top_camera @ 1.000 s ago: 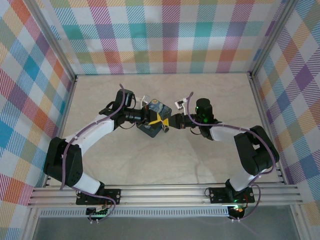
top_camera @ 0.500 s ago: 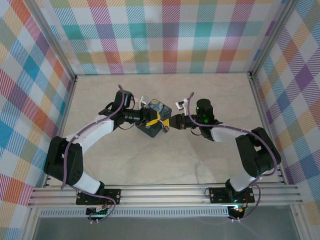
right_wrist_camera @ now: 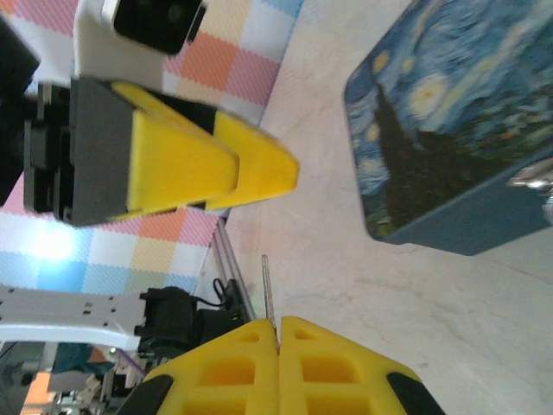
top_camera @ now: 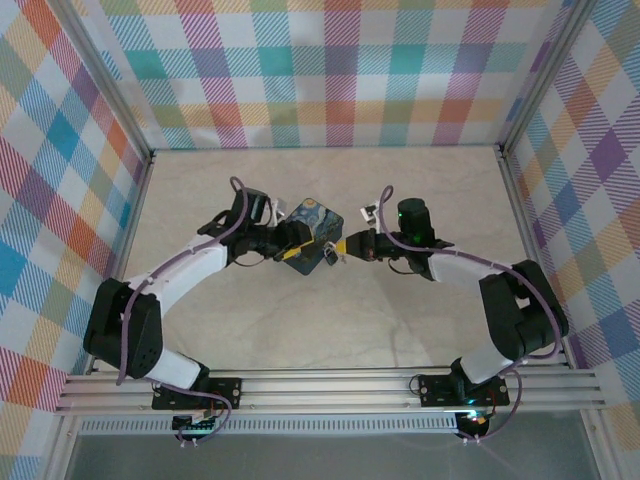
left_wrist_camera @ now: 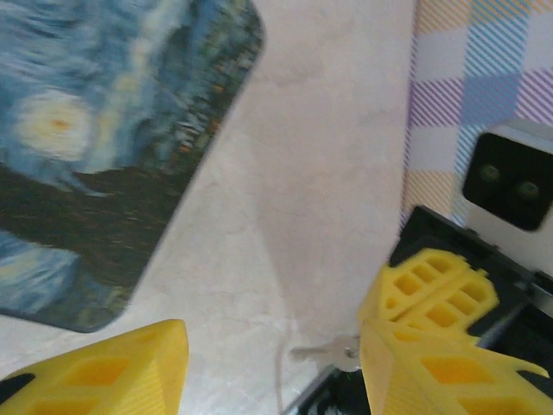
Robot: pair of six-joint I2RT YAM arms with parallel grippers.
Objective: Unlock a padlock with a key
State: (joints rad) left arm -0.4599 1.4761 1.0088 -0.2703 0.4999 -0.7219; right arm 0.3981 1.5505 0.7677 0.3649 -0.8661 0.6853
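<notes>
The box [top_camera: 312, 228], a blue block with a night-sky print, lies on the table; it fills the upper left of the left wrist view [left_wrist_camera: 95, 147] and the upper right of the right wrist view [right_wrist_camera: 458, 130]. My left gripper [top_camera: 292, 252] is open above its near-left edge, its yellow fingers [left_wrist_camera: 112, 372] wide apart over bare table. My right gripper [top_camera: 343, 246] is shut on the key [right_wrist_camera: 268, 290], whose thin blade sticks out of the closed fingertips. The key [left_wrist_camera: 333, 352] points toward the left gripper, a short way from the padlock.
The pale marble-look table [top_camera: 330, 320] is boxed in by plaid walls on three sides. Aluminium rails [top_camera: 330, 385] run along the near edge by the arm bases. Both arms meet at mid-table, fingertips almost facing each other.
My left gripper has opened, let go of the key and drawn back a little to the left. The box has not moved. The right gripper stays shut on the key.
</notes>
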